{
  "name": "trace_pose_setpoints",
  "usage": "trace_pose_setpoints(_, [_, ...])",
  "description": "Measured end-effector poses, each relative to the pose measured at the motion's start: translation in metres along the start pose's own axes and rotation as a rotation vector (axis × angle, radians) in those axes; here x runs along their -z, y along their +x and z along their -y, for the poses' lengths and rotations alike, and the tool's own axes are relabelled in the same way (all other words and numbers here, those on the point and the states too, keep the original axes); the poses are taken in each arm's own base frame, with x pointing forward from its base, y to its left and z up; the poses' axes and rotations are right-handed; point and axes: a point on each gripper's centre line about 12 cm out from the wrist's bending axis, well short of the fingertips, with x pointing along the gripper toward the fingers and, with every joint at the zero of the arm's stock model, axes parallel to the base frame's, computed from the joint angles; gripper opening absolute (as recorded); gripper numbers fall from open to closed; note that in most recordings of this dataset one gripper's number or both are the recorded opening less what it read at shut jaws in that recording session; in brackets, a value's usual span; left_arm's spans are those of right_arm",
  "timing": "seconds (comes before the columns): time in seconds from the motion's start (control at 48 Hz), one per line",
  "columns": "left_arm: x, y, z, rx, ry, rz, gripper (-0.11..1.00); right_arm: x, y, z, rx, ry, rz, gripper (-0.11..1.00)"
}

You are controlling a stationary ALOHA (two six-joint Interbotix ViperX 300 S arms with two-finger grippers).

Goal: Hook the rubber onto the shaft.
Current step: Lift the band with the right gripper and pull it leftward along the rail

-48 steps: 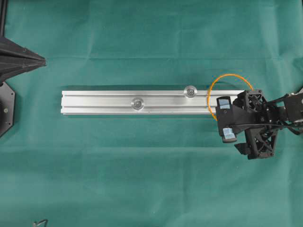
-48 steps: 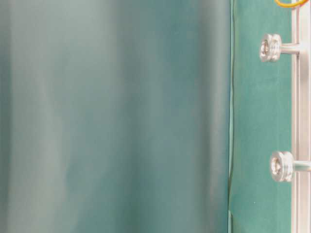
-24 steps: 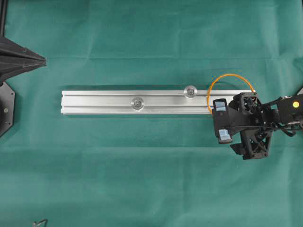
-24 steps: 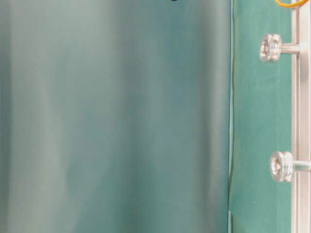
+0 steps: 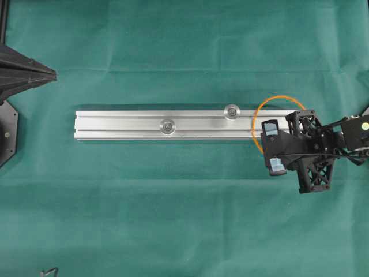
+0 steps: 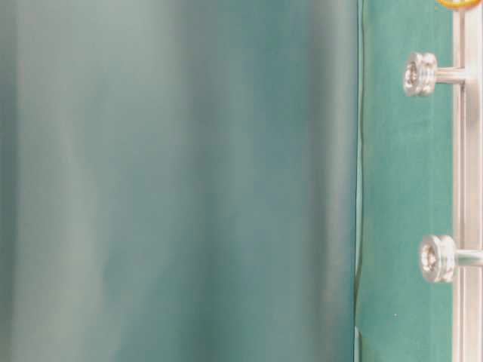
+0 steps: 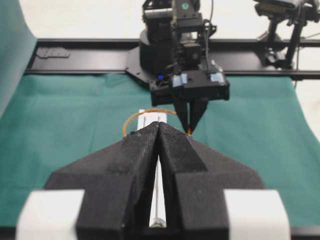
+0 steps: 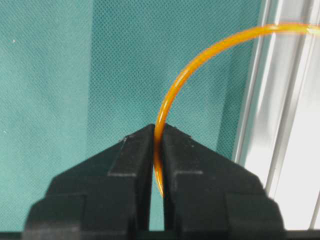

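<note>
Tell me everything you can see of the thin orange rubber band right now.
The thin orange rubber band is a slim, glossy, translucent closed loop, curved in a round arc. It lies at the right end of the silver aluminium rail, arching across the rail's end and onto the green cloth. The right gripper is shut on one strand of it, beside the rail. It is not around either round silver shaft; the left gripper is apart from it.
</note>
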Motion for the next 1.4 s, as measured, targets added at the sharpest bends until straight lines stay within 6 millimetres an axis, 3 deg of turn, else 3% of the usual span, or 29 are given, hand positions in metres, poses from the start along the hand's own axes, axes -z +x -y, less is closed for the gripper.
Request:
trace_pose_setpoints(0.646, [0.0, 0.0, 0.0, 0.0, 0.0, 0.0, 0.0, 0.0, -0.005, 0.003, 0.018, -0.017, -0.016, 0.05])
trace_pose_setpoints(1.166, [0.0, 0.0, 0.0, 0.0, 0.0, -0.002, 0.0, -0.05, -0.092, 0.002, 0.107, -0.094, 0.033, 0.05])
trace_pose_setpoints(1.395, [0.0, 0.0, 0.0, 0.0, 0.0, -0.002, 0.0, -0.067, -0.115, 0.005, 0.158, -0.111, 0.042, 0.05])
